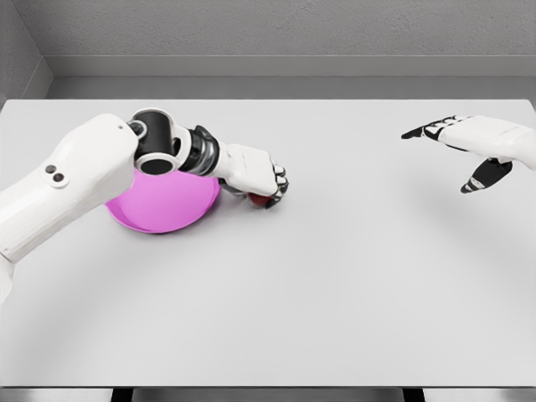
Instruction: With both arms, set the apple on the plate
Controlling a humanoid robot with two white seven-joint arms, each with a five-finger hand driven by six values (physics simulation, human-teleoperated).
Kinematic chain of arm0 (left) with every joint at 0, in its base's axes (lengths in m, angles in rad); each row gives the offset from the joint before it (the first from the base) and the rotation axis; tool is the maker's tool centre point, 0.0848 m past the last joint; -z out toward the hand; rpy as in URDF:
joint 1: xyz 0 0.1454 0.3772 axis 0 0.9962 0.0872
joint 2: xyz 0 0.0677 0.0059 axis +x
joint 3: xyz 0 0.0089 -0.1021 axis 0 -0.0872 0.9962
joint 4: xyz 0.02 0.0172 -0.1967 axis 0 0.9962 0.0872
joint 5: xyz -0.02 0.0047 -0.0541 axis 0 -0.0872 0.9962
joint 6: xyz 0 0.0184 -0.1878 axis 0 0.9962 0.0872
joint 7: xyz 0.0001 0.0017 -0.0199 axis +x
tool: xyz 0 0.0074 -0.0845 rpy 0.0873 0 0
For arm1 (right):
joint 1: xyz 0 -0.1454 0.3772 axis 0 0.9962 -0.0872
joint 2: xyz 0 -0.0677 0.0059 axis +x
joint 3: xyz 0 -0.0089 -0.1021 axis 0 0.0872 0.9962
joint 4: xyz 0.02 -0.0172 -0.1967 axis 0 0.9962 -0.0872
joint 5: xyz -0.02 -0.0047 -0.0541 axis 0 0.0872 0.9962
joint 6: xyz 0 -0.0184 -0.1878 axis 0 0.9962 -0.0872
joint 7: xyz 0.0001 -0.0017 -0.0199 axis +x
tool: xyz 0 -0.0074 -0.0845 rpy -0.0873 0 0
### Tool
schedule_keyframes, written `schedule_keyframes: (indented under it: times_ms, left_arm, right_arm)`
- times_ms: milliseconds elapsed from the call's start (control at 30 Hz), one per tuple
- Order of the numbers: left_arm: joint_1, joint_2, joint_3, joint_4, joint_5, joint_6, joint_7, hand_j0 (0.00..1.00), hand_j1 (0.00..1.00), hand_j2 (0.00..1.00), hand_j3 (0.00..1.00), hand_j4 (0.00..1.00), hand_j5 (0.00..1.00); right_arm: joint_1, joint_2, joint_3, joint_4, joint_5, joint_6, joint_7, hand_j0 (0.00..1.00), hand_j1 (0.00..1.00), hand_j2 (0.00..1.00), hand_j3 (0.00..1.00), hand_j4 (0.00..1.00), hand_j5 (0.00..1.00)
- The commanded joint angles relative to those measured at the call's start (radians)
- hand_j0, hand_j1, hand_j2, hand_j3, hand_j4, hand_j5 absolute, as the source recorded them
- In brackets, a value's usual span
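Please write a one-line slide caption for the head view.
Left hand curled over small red apple beside round pink plate; right hand open above white table.

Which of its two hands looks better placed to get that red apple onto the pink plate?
The left hand. Its fingers are already curled over the apple, right beside the plate. The right hand hovers open far across the table, holding nothing.

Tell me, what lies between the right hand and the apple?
Nothing: in the head view only bare table separates the right hand from the apple.
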Motion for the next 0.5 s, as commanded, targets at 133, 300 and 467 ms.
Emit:
schedule_keyframes:
  times_ms: [133,300,467]
  left_arm:
    - [-0.005,0.007,0.038,-0.006,0.045,0.003,0.004,0.3,0.3,0.3,0.3,0.3,0.3]
    - [0.003,0.081,0.125,-0.035,0.101,0.003,0.004,0.29,0.29,0.29,0.29,0.29,0.29]
    - [0.0,0.26,0.134,-0.177,0.158,0.003,0.004,0.28,0.28,0.28,0.28,0.28,0.28]
  right_arm:
    - [0.002,-0.001,0.0,0.0,-0.001,0.0,0.0,1.0,1.0,1.0,1.0,1.0,1.0]
    - [0.0,-0.003,0.0,0.0,-0.001,0.0,0.0,1.0,1.0,1.0,1.0,1.0,1.0]
    - [0.002,-0.003,0.0,0.0,-0.001,0.0,0.0,1.0,1.0,1.0,1.0,1.0,1.0]
